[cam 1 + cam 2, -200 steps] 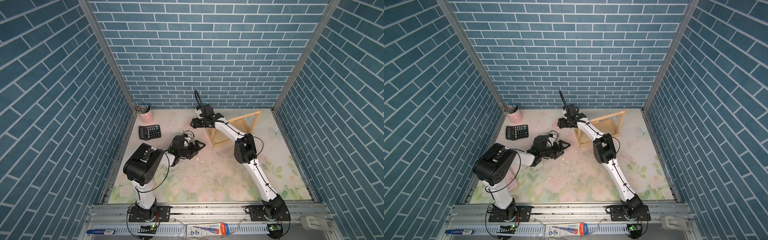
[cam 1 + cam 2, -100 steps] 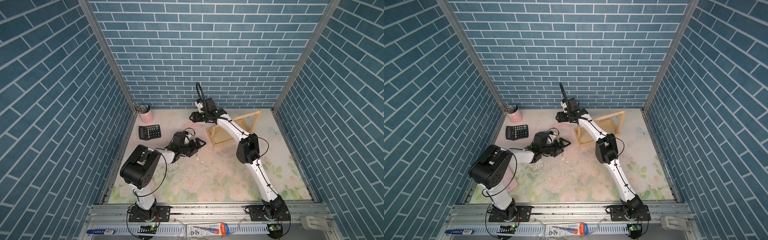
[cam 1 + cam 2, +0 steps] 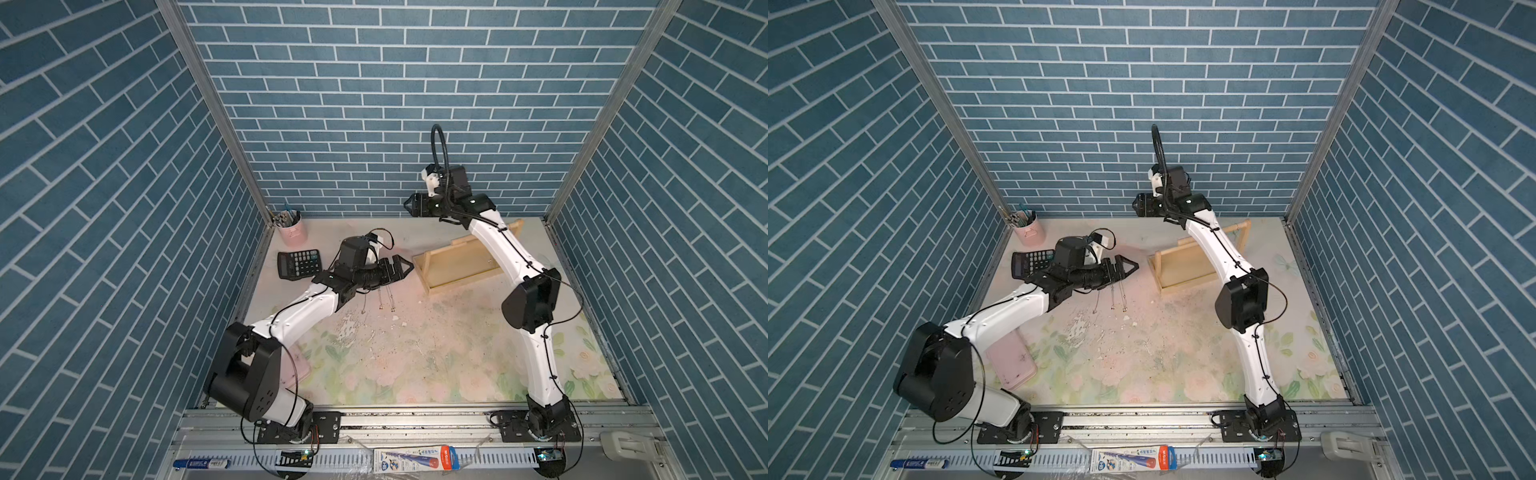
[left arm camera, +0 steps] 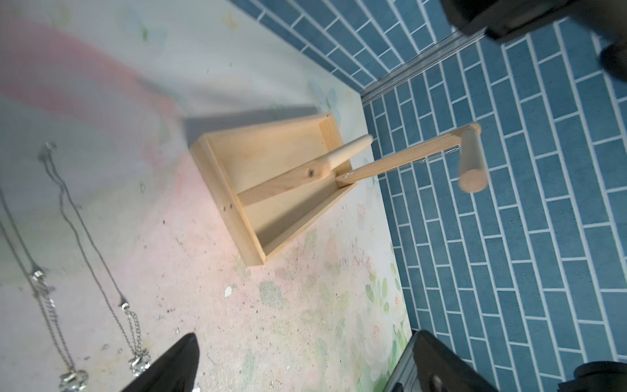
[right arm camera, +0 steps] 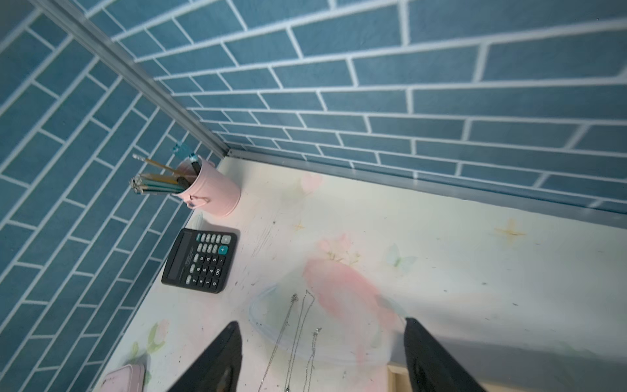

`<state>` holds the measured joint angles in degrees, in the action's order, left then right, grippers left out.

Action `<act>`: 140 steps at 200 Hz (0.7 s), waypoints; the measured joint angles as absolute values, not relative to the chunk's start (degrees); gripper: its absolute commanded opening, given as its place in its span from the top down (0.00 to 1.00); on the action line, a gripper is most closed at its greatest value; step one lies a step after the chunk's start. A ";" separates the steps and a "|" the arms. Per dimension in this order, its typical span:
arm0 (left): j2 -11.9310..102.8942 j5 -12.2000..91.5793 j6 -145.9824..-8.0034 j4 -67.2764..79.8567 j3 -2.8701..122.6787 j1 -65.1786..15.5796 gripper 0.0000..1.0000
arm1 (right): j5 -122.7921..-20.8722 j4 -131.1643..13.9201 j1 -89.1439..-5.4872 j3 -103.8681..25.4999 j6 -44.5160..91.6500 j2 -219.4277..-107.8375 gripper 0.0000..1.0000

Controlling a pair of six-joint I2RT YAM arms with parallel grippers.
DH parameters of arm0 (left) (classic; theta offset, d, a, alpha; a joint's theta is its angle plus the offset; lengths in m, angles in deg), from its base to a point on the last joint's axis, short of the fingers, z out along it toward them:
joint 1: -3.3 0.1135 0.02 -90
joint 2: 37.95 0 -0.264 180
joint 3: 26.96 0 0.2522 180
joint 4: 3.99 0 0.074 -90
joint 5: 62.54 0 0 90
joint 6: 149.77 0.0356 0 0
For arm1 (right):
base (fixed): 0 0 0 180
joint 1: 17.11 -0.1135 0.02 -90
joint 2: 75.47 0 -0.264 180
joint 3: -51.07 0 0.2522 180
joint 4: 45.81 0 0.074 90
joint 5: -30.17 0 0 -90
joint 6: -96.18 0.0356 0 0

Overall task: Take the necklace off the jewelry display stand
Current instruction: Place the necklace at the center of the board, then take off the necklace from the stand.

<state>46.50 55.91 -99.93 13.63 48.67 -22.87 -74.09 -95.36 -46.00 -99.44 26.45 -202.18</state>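
Necklaces (image 4: 139, 364) were laid flat on the table (image 3: 415, 365), left of centre and close by the left gripper (image 3: 405, 268), whose jaws were spread wide with nothing held. The jewelry display stand (image 3: 457, 266) was seen upright at the far right, a fine chain (image 4: 439, 155) draped at its far post. The right gripper (image 3: 409, 205) was held high by the far wall, jaws parted and empty.

You're looking at walls (image 3: 374, 104) in a blue brick pattern with pale grout lines. Your bench (image 3: 415, 365) carries a pastel floral print in pink, green and cream. The jewelry display stand (image 3: 457, 266) is pale natural wood and the necklaces (image 4: 139, 364) are silver. The calculator (image 5: 198, 259) is black with grey keys and one teal key. The pencil cup (image 5: 217, 193) and the flat case (image 3: 1011, 361) are pink.
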 measured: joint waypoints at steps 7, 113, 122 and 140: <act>46.23 54.86 -98.38 16.41 51.68 -22.96 0.01 | -73.50 -95.69 -45.01 -98.00 26.41 -199.74 0.25; 61.49 37.74 -79.45 40.95 92.73 -38.68 0.01 | -69.46 -95.89 -27.20 -61.48 26.02 -166.25 0.37; 63.92 36.32 -78.17 42.15 95.70 -40.47 0.01 | -69.50 -96.00 -26.33 -59.51 26.24 -165.11 0.38; 67.92 34.05 -75.96 44.03 100.82 -43.55 0.01 | -70.12 -95.98 -24.88 -55.77 26.59 -162.75 0.38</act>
